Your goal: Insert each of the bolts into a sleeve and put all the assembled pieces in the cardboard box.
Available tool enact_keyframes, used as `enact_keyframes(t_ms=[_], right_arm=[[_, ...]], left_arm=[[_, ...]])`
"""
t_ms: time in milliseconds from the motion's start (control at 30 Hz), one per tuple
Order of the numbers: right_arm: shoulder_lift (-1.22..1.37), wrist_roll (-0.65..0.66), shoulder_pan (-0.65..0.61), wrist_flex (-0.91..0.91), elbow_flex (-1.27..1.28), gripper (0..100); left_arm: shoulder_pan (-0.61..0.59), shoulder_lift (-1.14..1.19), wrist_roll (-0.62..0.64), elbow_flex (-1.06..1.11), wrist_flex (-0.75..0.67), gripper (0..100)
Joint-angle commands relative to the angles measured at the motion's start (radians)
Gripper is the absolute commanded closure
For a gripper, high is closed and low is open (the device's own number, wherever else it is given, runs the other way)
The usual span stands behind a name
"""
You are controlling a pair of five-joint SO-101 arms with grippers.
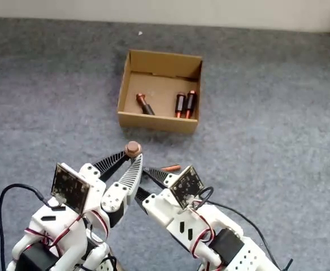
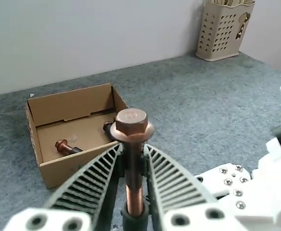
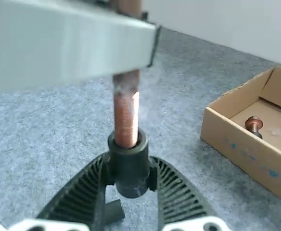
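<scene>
While poised above grey carpeted tabletop point(image 1: 266, 113): clamping copper hex-head bolt point(image 2: 132, 127) in left fingers point(image 2: 92, 179), black cylindrical sleeve point(image 3: 129, 166) in right fingers point(image 3: 78, 197); white wall point(image 2: 83, 38) behind.

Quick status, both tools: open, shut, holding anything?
Left tool: shut on the bolt, head up.
Right tool: shut on the sleeve, with the bolt's threaded end in its mouth.

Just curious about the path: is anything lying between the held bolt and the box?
No. In the high view, the carpet between the bolt and the box is bare.
</scene>
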Motion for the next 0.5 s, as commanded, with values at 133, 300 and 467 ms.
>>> enact_keyframes(t_ms=[133,300,467], right_arm=[[-0.004,0.009,0.013,0.001,-0.019,99.3],[-0.004,0.009,0.016,0.001,-0.019,99.3],[-0.004,0.009,0.018,-0.001,-0.019,99.3]], left_arm=[[-0.013,-0.005,-0.012,-0.004,0.025,100],[-0.010,-0.004,-0.084,0.051,0.046,100],[-0.015,-0.005,-0.218,0.127,0.046,98]])
